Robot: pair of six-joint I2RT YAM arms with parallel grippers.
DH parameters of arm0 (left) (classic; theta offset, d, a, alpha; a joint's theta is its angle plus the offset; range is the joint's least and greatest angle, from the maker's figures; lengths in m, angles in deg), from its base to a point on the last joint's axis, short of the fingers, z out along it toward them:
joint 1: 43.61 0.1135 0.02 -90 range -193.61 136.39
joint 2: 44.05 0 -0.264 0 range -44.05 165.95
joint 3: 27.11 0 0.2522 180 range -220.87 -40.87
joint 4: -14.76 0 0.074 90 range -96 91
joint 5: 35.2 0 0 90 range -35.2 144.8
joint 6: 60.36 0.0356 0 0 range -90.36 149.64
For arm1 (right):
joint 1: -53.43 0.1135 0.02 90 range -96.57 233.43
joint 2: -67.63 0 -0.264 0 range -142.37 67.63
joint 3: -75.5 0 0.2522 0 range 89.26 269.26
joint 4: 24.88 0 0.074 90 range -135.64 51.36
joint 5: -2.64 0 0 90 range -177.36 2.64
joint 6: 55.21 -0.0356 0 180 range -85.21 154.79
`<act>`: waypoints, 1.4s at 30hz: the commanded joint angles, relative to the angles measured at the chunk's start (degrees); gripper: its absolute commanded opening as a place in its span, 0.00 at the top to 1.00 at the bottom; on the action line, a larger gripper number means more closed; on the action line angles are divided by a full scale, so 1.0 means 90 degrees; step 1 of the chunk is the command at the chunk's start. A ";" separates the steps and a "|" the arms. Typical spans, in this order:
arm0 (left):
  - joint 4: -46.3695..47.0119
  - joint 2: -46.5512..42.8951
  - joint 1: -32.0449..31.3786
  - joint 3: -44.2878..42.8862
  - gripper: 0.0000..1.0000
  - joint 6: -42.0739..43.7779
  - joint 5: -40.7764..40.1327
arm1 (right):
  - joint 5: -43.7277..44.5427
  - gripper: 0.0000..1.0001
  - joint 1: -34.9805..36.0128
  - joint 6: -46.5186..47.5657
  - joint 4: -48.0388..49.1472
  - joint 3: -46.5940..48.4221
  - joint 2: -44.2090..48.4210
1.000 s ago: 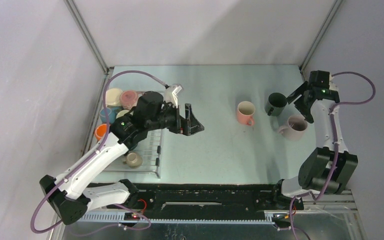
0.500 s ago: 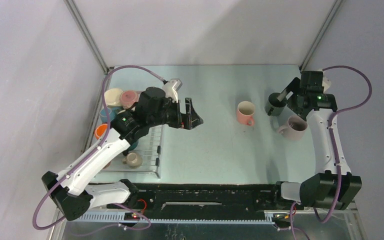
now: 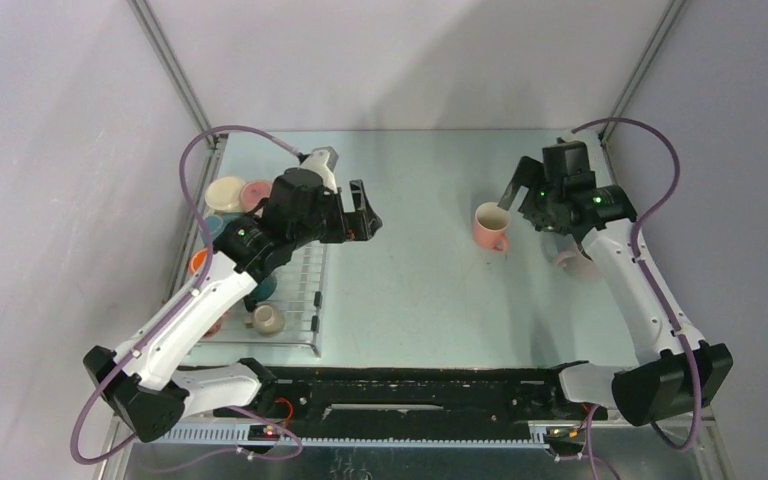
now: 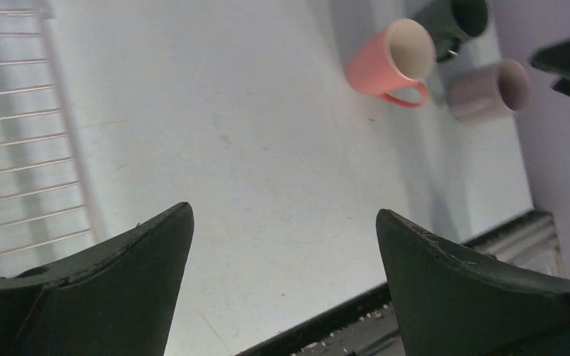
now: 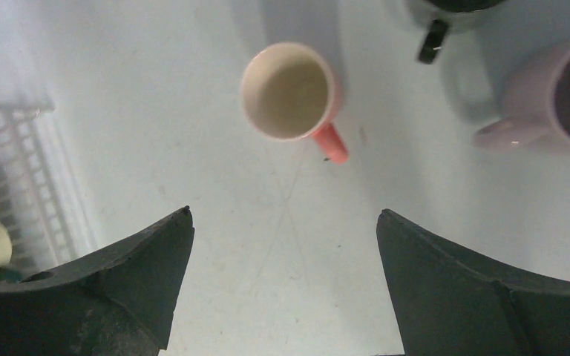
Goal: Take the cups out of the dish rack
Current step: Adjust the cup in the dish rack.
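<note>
Several small coloured mugs [image 3: 227, 192] sit in the flat silvery wire dish rack [image 3: 305, 290]. Both the left gripper [image 4: 282, 215] and the right gripper [image 5: 282, 215] are spread wide, holding nothing. Bring the left one down slowly over one mug's rim.

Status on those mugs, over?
Left gripper, right gripper open, empty. Pink mug, dark mug, lilac mug on table. More in dish rack. Nothing blocking.

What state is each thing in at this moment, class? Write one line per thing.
Left tool: open, empty.
Right tool: open, empty.
Salmon mug: upright on the table, empty.
Dark mug: upright on the table.
Lilac mug: upright on the table.
Beige mug: upside down in the rack.
Dish rack: partly loaded.
</note>
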 commanded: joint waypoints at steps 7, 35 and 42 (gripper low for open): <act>-0.0655 -0.0208 0.0672 -0.0344 0.00 -0.0483 -0.2216 | -0.0484 0.00 0.1210 0.0235 0.0502 0.0240 -0.0148; -0.2463 -0.0457 0.2120 0.1171 0.00 -0.2976 -0.4606 | -0.1553 0.00 0.1857 0.0501 0.1467 -0.0498 -0.0531; -0.2180 -0.0510 0.2524 0.1736 0.00 -0.2714 -0.4264 | -0.1564 0.00 0.2041 0.0426 0.1568 -0.0580 -0.0605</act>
